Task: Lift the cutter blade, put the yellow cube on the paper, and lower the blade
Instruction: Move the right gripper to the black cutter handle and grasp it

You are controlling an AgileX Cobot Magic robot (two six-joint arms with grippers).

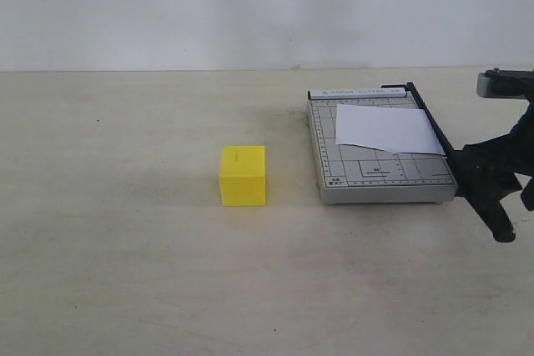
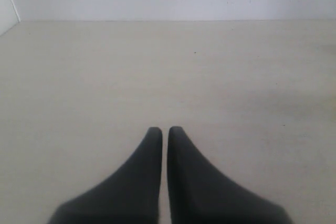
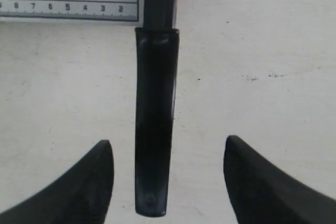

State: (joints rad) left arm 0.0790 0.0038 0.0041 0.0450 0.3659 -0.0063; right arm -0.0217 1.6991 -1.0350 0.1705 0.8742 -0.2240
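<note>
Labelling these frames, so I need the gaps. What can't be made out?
- Left wrist view: only the shut left gripper and table show.
- Exterior view: left gripper outside frame; right gripper cut by the right edge; cutter board print too small.
- Right wrist view: yellow cube and paper outside frame.

Pale beige table (image 1: 125, 273), matte, faintly scuffed and speckled; plain white wall (image 1: 250, 6) behind, meeting the table's far edge in a straight line; light soft, even; shadows faint.
</note>
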